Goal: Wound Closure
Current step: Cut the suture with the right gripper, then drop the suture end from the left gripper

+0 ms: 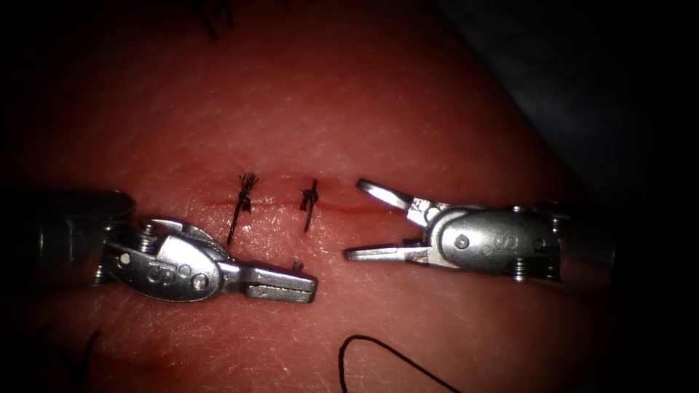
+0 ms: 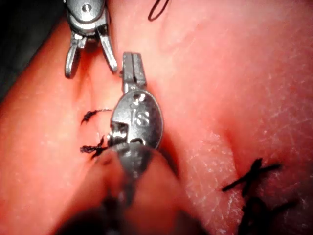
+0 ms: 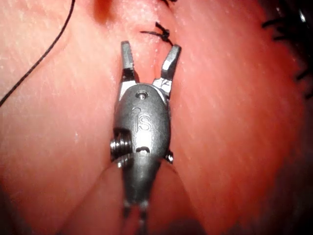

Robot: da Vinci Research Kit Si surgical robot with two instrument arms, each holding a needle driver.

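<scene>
The right arm's silver two-jawed needle driver [image 1: 358, 218] is reaching in with its jaws spread wide and grasping nothing; the upper jaw is lying over the cut line, the lower one over the tissue below it. In the right wrist view the same tool [image 3: 149, 55] is gaping just short of a small black knotted stitch [image 3: 160, 33]. The left arm's silver needle driver [image 1: 309, 285] is lying with its jaws clamped together; a tiny dark stub is sticking up at the tip, too small to tell whether it is thread or needle. In the left wrist view its closed tip [image 2: 130, 58] is pointing towards the other tool's open jaws.

The reddish pork tissue [image 1: 364, 109] is carrying a thin horizontal cut [image 1: 342, 209], crossed by two black knotted stitches [image 1: 246, 195] [image 1: 310, 200] between the tools. A loose black thread [image 1: 378, 349] is curling over the tissue below the cut, running out of frame. The curved needle's position cannot be made out. More dark thread ends [image 1: 211, 18] are being cut off at the upper edge.
</scene>
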